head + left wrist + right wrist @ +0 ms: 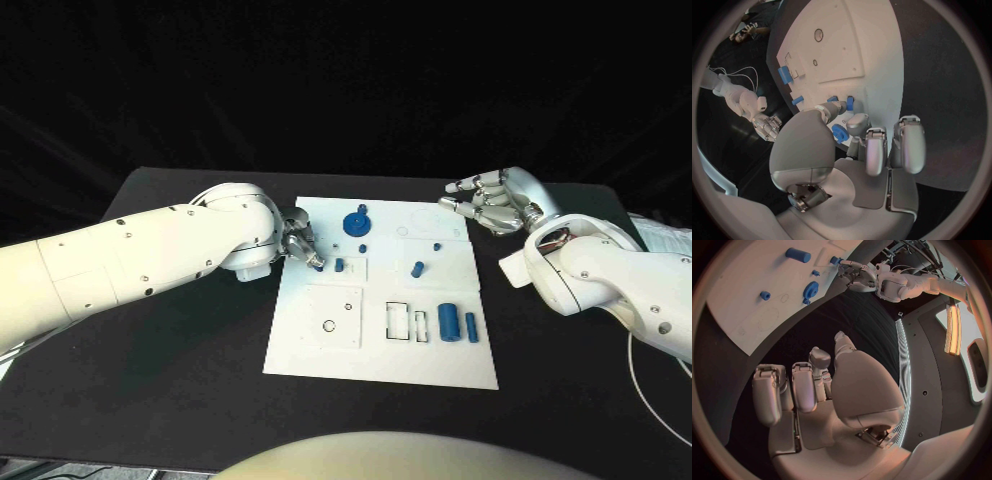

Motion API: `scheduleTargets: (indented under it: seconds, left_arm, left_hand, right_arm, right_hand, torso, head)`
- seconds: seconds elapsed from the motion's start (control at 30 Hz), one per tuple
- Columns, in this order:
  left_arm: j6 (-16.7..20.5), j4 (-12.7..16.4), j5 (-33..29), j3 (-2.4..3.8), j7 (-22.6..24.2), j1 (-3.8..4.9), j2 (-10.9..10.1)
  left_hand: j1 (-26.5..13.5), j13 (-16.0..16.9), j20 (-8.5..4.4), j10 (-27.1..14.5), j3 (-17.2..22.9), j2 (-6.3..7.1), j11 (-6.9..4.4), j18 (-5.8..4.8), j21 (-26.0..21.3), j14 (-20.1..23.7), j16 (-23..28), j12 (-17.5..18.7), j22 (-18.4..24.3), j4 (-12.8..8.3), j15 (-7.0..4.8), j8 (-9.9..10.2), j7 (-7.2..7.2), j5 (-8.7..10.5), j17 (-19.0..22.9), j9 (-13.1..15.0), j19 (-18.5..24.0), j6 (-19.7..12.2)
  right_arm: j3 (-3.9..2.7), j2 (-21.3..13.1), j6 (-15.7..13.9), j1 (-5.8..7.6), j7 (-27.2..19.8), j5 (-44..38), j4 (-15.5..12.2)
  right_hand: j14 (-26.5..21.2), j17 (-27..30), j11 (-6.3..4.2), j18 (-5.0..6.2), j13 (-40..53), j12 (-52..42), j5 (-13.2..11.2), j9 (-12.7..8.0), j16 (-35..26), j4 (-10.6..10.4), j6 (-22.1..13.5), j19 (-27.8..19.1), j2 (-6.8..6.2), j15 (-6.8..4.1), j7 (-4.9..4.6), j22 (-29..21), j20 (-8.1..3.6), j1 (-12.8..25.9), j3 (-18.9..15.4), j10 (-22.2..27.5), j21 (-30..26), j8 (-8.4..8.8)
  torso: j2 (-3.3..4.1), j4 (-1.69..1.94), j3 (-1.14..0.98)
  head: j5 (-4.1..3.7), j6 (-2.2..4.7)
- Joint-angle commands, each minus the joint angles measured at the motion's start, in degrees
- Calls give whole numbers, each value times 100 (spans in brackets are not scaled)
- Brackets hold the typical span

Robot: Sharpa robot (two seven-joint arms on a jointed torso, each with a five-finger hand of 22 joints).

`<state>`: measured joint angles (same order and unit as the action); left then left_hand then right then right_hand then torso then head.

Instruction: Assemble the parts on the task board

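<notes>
Task board (378,345) flat white plate, left hand (300,240) fingers pinching small blue part (317,266), right hand (493,201) fingers apart.

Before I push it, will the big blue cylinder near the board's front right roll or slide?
The big blue cylinder lies on its side on the task board, so a sideways push would probably roll it. Pushed along its length, it should slide instead. It looks like rigid plastic, likely light.
</notes>
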<state>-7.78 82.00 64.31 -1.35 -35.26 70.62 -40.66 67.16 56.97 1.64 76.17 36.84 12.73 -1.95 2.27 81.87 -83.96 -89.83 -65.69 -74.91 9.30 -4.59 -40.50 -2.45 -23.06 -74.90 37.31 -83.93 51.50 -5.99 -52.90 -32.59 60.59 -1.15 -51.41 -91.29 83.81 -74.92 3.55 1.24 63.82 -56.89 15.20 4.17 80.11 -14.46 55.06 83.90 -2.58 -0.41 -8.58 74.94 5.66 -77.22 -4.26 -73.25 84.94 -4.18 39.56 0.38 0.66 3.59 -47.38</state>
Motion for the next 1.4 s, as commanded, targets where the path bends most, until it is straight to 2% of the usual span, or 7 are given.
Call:
scheduleTargets:
  seconds: [0.03, 0.2, 0.5, 0.67, 0.87, 1.2, 1.4]
  left_arm:
    - [-242, -6, 2, -12, -29, -19, 42]
    - [-335, -47, 2, -13, -52, -18, 85]
    - [-583, -212, 2, -14, -97, -16, 189]
    - [-678, -278, 2, -14, -110, -14, 220]
    - [-733, -359, 2, -13, -116, -12, 277]
    - [-774, -438, 2, -10, -116, -10, 317]
    - [-791, -438, 2, -10, -112, -10, 321]
  left_hand:
    - [-41, 2, -40, 37, 859, -63, -5, -4, 14, -604, -17, -20, -931, -887, -54, -30, 17, -39, -1510, -20, -180, 41]
    - [-118, 13, -39, 59, 825, -94, -10, -5, 17, -604, -17, -25, -937, -856, -55, -31, 29, -48, -1510, -45, -183, 61]
    - [-484, 246, -64, 221, 520, -301, -66, -23, 72, -604, -17, -191, -993, -614, -92, -1, 116, -33, -1510, -178, -220, 223]
    - [-609, 335, -82, 263, 348, -356, -87, -35, 114, -604, -17, -248, -1028, -533, -110, 31, 143, -27, -1510, -245, -246, 297]
    - [-653, 392, -93, 291, 267, -425, -99, -42, 137, -604, -17, -282, -1049, -494, -119, 54, 159, -34, -1510, -290, -261, 347]
    - [-720, 453, -100, 324, 172, -461, -107, -51, 168, -604, -17, -320, -1074, -449, -125, 79, 170, -33, -1510, -339, -279, 406]
    - [-860, 491, -106, 344, -42, -421, -119, -56, 182, -604, -17, -331, -1091, -366, -133, 116, 189, -28, -1510, -407, -290, 471]
  right_arm:
    - [0, 0, 69, -5, -47, -18, -13]
    - [0, -3, 69, -5, -45, -19, -18]
    - [0, -25, 70, -5, -32, -37, -51]
    - [0, -38, 71, -5, -27, -50, -57]
    - [0, -37, 78, -5, -25, -55, -63]
    - [1, -36, 88, -5, -24, -54, -62]
    - [1, -35, 93, -5, -24, -52, -60]
  right_hand:
    - [327, -144, 1, 93, -4, 2, 20, -7, -21, -4, 23, 51, 70, -39, -1, 636, -27, 8, -32, 7, -32, 24]
    - [327, -144, 1, 93, -4, 2, 20, -7, -21, -4, 23, 51, 70, -39, -1, 636, -27, 8, -32, 7, -32, 24]
    - [328, -146, -1, 93, -4, -3, 41, -7, -22, 1, 25, 52, 84, -40, 0, 636, -28, -3, -47, 5, -33, 23]
    - [330, -147, -4, 94, -11, -3, 153, -7, -27, 9, 28, 52, 110, -43, 2, 633, -30, -25, -74, 9, -37, 23]
    - [330, -146, -4, 94, -16, 2, 173, -7, -29, 10, 28, 52, 113, -43, 2, 632, -31, -27, -80, 12, -37, 23]
    - [331, -149, -4, 94, -16, 1, 184, -7, -27, 10, 28, 52, 115, -43, 2, 632, -31, -28, -84, 12, -38, 23]
    - [331, -149, -4, 94, -16, 1, 184, -7, -27, 10, 28, 52, 115, -43, 2, 632, -31, -28, -84, 12, -38, 23]
  torso:
    - [4, -2, -1]
    - [5, -3, -4]
    - [3, -4, -6]
    - [7, -12, -6]
    - [2, 5, -4]
    - [2, 3, -2]
    - [4, 3, -3]
  head:
    - [-6, 0]
    - [-5, -7]
    - [-22, -41]
    - [-24, -59]
    - [-32, -69]
    - [-30, -85]
    - [-31, -91]
